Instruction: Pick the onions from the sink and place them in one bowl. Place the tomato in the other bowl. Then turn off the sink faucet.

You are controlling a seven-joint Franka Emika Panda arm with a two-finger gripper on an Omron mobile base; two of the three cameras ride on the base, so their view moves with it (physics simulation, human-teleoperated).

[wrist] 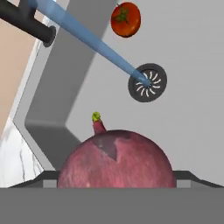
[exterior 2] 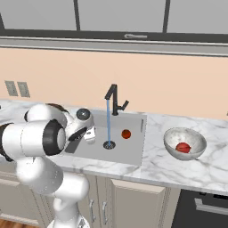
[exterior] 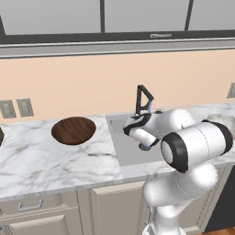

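Right base view, left to right: tool (exterior 2: 87,133) low over the grey steel sink (exterior 2: 133,153) at centre-left; pale grey-white bowl (exterior 2: 185,143) right on the marble tabletop (exterior 2: 156,169), holding a deep red onion (exterior 2: 182,147). Hand view: mauve-pink onion (wrist: 116,159) fills the bottom centre against the tool, sprout toward the drain; whether it's pinched, cannot tell. Likely carry runs rightward.

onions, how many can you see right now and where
2. One deep red onion lies in the pale bowl on the counter right of the sink. The mauve onion sits right at the gripper over the basin.
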